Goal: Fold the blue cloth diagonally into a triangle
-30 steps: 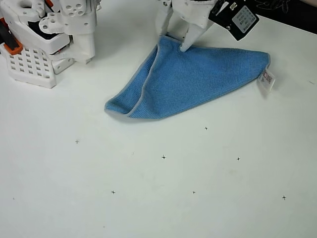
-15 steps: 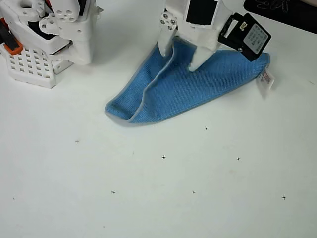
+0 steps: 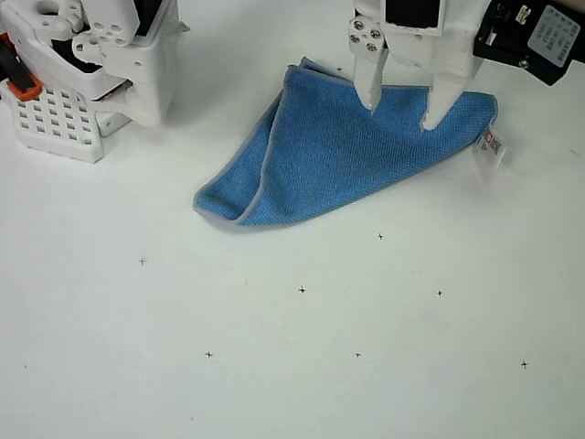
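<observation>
The blue cloth (image 3: 343, 151) lies folded like a triangle at the 12 o'clock side of the white worktop (image 3: 292, 366). My jaws (image 3: 402, 105) hang wide apart over its top edge, holding nothing. If I bump it, the fold could slip. My arm hides only bits of that top edge.

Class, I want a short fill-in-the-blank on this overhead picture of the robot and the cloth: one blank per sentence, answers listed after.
1. The blue cloth lies folded into a rough ____ shape.
2. The gripper hangs over the cloth with its fingers spread ____.
3. A small white tag sticks out at the cloth's ____ corner in the overhead view.
4. The table is marked with small black ____.

Answers: triangle; open; right; crosses
</observation>
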`<action>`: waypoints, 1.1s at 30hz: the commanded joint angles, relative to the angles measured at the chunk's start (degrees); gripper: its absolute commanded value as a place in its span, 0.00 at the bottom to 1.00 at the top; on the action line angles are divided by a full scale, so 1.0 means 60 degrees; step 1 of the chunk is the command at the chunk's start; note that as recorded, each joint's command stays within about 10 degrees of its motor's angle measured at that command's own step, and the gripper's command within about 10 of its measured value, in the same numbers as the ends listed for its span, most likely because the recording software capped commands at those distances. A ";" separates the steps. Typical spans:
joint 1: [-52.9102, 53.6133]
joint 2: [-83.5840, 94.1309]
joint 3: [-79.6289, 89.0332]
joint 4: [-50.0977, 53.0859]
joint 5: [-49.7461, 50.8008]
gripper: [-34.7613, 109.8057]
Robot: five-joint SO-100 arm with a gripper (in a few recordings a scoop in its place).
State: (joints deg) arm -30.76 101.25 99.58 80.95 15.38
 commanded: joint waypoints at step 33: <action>0.6138 0.5490 0.7837 -0.2725 -0.3369 0.44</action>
State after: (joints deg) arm 3.43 125.86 142.56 64.86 -2.55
